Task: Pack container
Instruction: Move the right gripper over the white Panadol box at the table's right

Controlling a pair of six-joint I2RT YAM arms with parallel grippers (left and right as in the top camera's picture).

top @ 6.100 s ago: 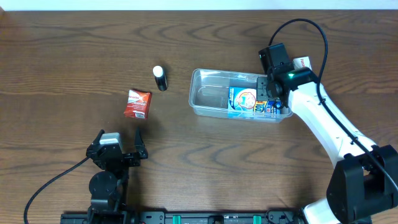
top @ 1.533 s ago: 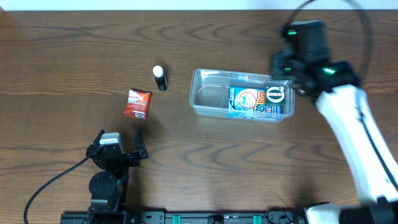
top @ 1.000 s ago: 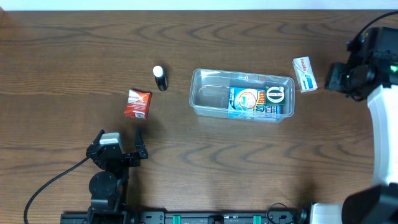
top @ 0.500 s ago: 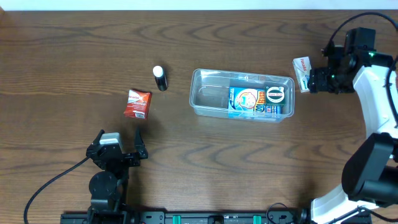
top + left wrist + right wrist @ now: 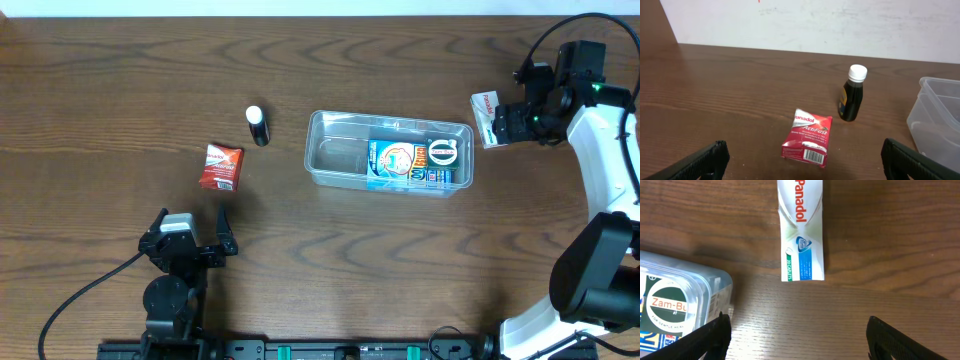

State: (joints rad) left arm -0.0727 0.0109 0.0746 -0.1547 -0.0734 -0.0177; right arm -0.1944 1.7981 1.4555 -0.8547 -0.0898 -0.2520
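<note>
Container (image 5: pixel 335 158): middle of the table (image 5: pixel 120 80), with a blue packet and a square green box at its right end. Judged light, thin-walled, flexible and slick; grip a short wall's rim if you must shift it. White Panadol box (image 5: pixel 801 230) lies just right of the container. Right gripper (image 5: pixel 799 335) hangs by it, spread wide, empty. Left gripper (image 5: pixel 192 225), well left of the container, likewise spread and empty. The right wrist view cuts off the box top, and the container's clear walls read poorly.
</note>
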